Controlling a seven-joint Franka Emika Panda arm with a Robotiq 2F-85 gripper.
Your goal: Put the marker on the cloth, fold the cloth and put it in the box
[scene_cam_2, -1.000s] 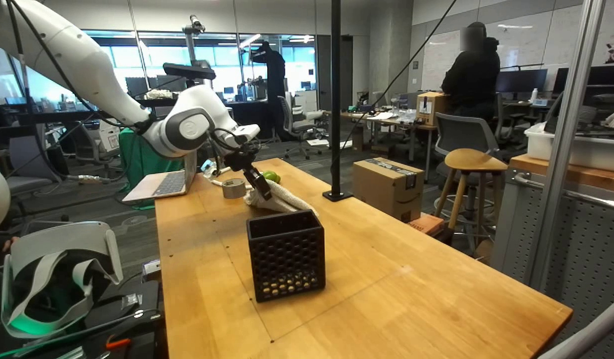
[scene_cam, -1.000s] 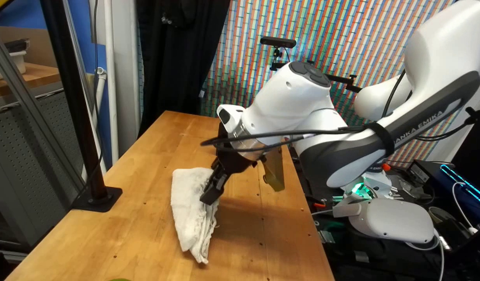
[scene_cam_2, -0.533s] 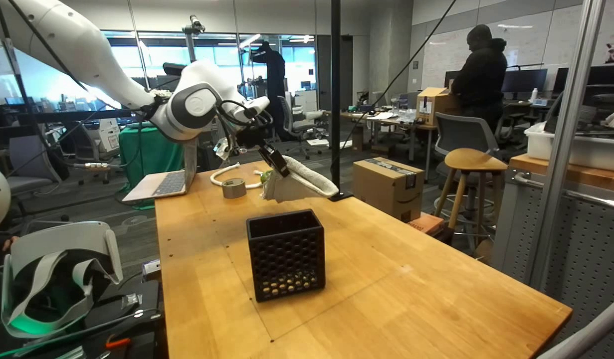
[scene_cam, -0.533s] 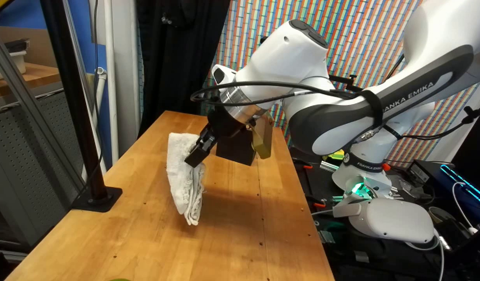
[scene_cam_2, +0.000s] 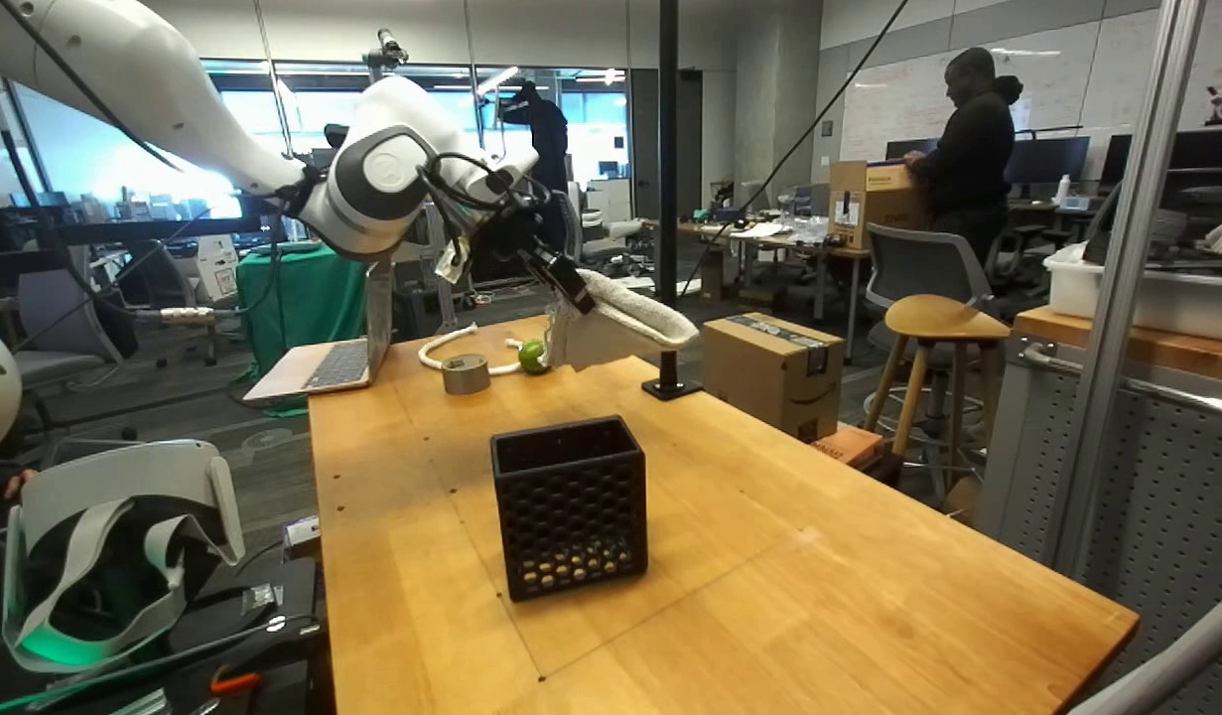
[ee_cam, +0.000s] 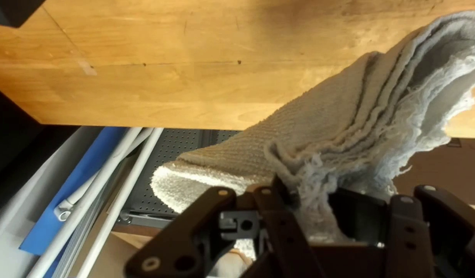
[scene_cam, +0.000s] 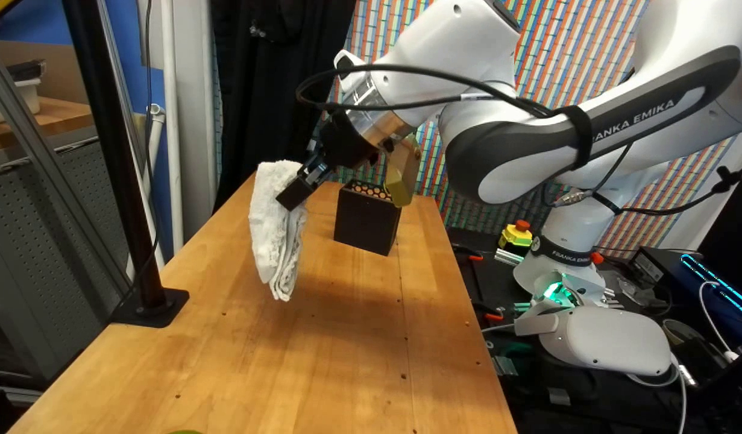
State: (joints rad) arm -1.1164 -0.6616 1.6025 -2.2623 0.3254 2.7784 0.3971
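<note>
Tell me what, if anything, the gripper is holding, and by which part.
The folded cloth: the gripper has it pinched partway along its layered, frayed edge.

The off-white cloth (scene_cam: 273, 235), folded and frayed, hangs in the air; the black, open-topped box (scene_cam_2: 573, 511) stands upright on the tabletop (scene_cam_2: 779, 606).

Bright glass windows (scene_cam_2: 599, 111) line the far left, a long whiteboard (scene_cam_2: 1052, 89) the far right; dark grey carpet (scene_cam_2: 278, 482) lies left of the honey-brown wooden desk (scene_cam_2: 819, 596).
</note>
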